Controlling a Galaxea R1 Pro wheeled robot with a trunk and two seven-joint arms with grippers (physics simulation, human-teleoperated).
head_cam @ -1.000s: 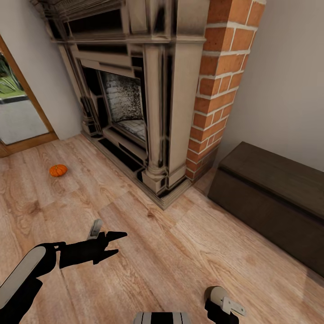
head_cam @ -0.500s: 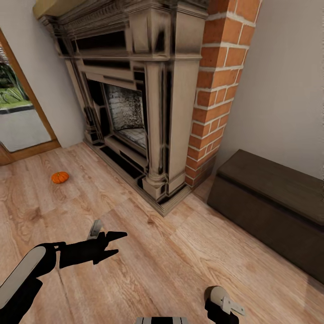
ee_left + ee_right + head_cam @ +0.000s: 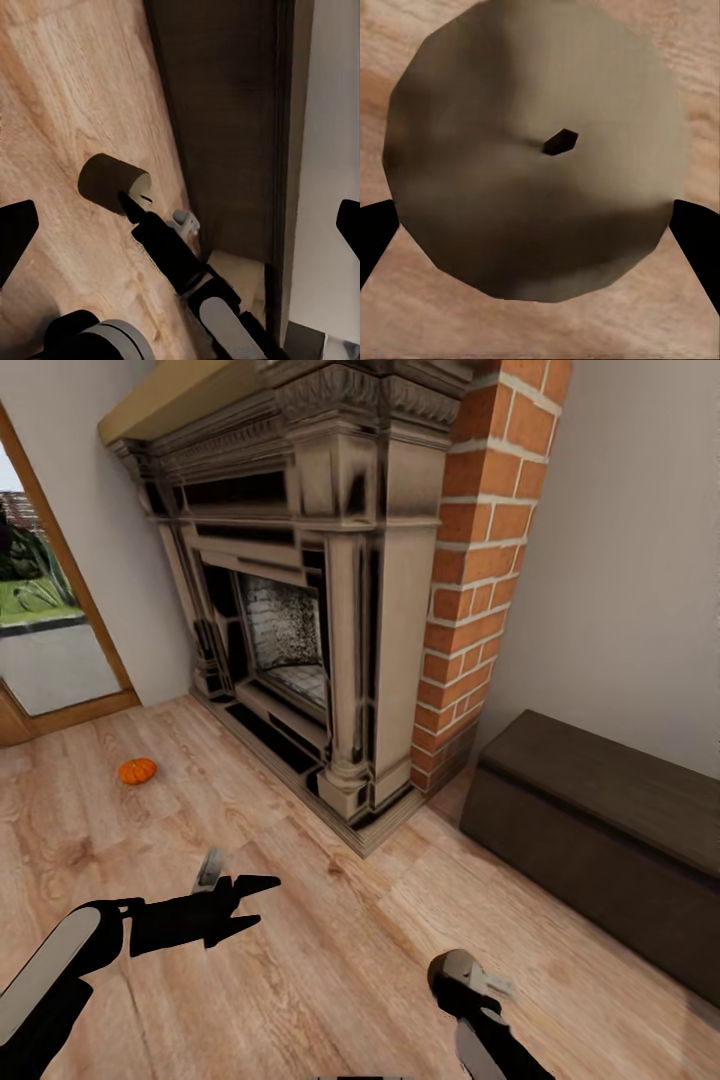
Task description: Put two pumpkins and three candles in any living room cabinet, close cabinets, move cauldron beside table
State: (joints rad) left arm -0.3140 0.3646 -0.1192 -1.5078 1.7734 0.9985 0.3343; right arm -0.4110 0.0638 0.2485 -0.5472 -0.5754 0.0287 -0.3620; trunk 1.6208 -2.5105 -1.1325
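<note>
Ahead of me, at twelve o'clock, a carved fireplace surround (image 3: 340, 590) in cream and black stands on the wood-plank floor (image 3: 300, 950), its firebox lined with pale sooty brick. A red brick chimney column (image 3: 478, 560) touches its side at one o'clock. Plain pale walls (image 3: 630, 560) run behind at two o'clock. At ten o'clock a wood-framed glass door (image 3: 45, 630) lets in daylight, with grass and pavement outside. The planks are warm light oak with visible grain.

Ornate fireplace (image 3: 300, 610) beside brick column (image 3: 480, 560)
</note>
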